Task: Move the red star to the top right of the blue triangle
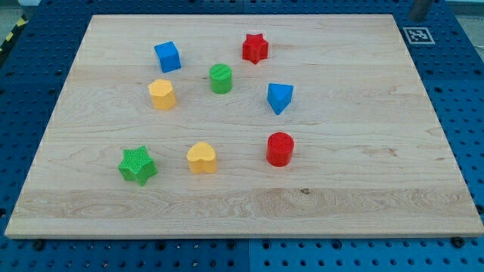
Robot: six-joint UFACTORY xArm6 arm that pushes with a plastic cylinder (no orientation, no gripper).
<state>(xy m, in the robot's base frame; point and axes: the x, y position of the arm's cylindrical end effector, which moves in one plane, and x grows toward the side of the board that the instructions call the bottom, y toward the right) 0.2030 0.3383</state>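
Note:
The red star (255, 47) sits near the view's top, a little right of the middle of the wooden board (363, 174). The blue triangle (279, 97) lies below and slightly to the right of it, about a block's width apart. My tip does not show anywhere over the board. Only a grey stub (420, 8) pokes in at the view's top right edge, beyond the board, and I cannot tell whether it is the rod.
A blue cube (168, 56), a green cylinder (221, 78) and a yellow hexagon (162, 94) lie left of the star. A red cylinder (280, 149), a yellow heart (202, 158) and a green star (138, 165) lie lower. A marker tag (417, 35) sits off the top right corner.

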